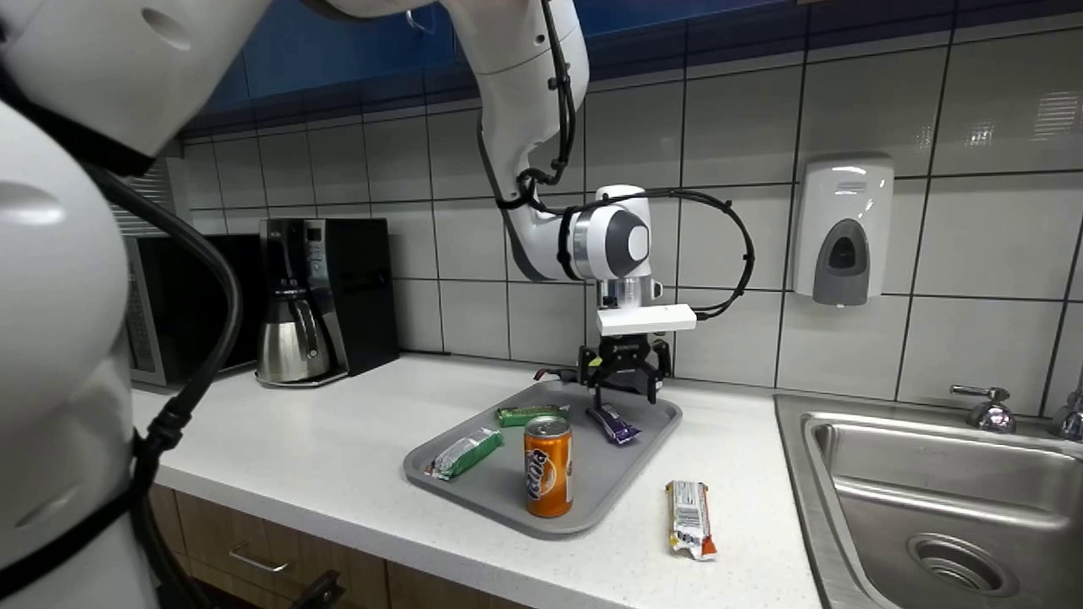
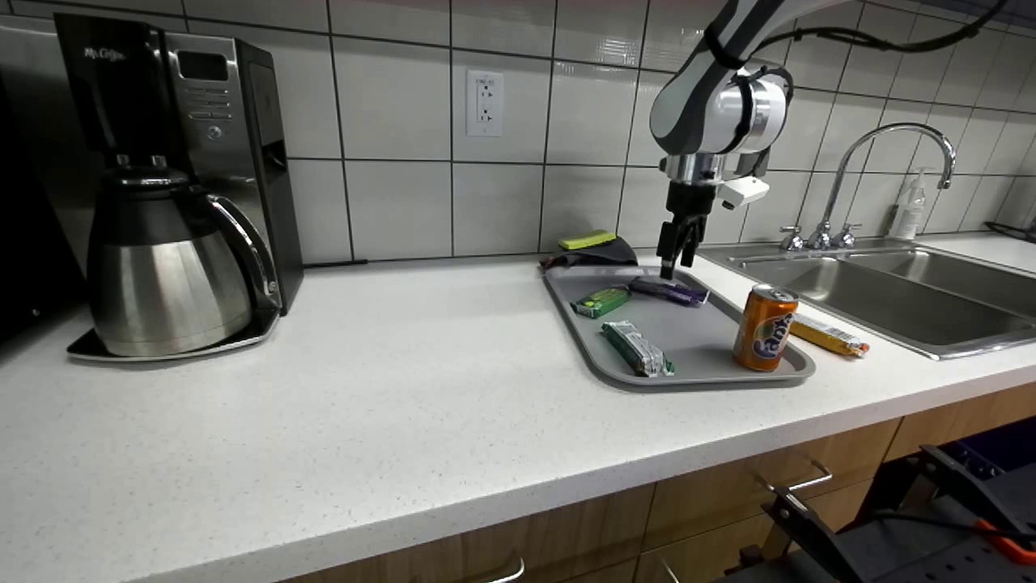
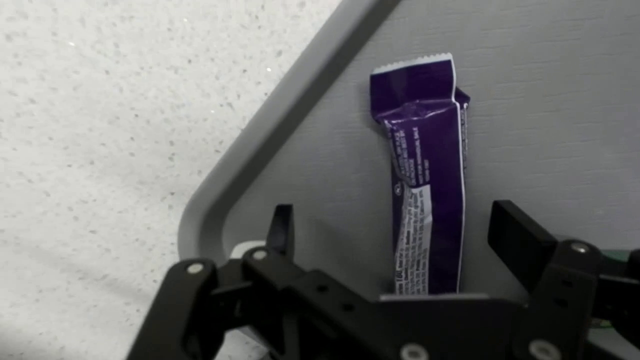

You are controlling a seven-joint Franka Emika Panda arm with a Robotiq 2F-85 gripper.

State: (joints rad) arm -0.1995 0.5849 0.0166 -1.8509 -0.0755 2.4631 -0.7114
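My gripper (image 1: 624, 399) is open and empty, pointing down over the far part of a grey tray (image 1: 596, 474). Its fingers stand apart on either side of a purple-wrapped bar (image 3: 435, 175), without visible contact in the wrist view (image 3: 393, 225). The purple bar lies flat on the tray; its near end is hidden behind the gripper body. In both exterior views, a green-wrapped bar (image 2: 601, 302), a green and silver bar (image 2: 637, 348) and an upright orange soda can (image 1: 548, 469) are also on the tray.
An orange and white wrapped bar (image 1: 691, 518) lies on the counter between tray and sink (image 1: 795, 482). A dark cloth (image 2: 599, 254) with a yellow-green sponge (image 2: 588, 240) sits behind the tray. A coffee maker (image 2: 174, 275) stands further along. A soap dispenser (image 1: 846, 228) hangs on the tiled wall.
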